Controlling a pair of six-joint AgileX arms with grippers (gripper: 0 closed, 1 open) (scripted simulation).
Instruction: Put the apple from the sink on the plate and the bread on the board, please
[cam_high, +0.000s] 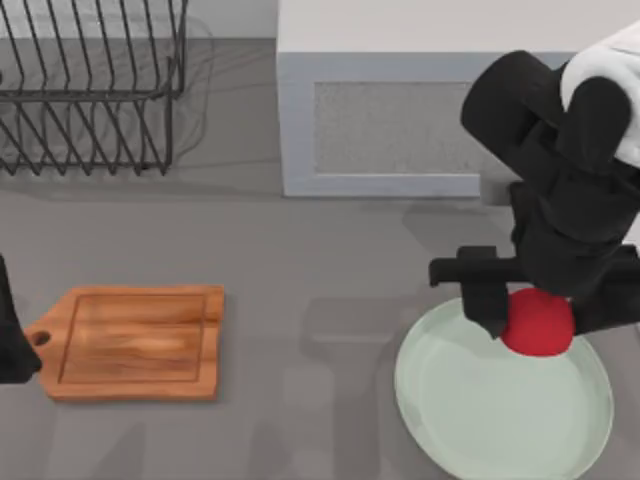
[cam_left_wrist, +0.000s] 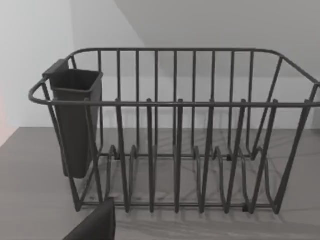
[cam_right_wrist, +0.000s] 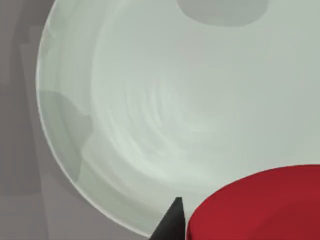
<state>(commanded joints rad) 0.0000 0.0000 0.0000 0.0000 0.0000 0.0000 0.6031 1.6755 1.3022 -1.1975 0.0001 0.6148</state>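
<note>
The red apple (cam_high: 538, 322) hangs over the far edge of the pale green plate (cam_high: 480, 410), with my right gripper (cam_high: 540, 310) shut on it from above. In the right wrist view the apple (cam_right_wrist: 260, 205) sits close beside a dark fingertip (cam_right_wrist: 172, 220), and the plate (cam_right_wrist: 150, 100) spreads out beneath. The wooden board (cam_high: 135, 342) lies bare at the left, its handle pointing left. My left gripper (cam_high: 10, 340) is parked at the table's left edge, just beside that handle. The bread is out of view.
A dark wire dish rack (cam_high: 90, 80) stands at the back left; the left wrist view shows the rack (cam_left_wrist: 175, 130) with a dark cutlery cup (cam_left_wrist: 75, 120) hung on its side. A white and grey block (cam_high: 400, 110) sits at the back centre.
</note>
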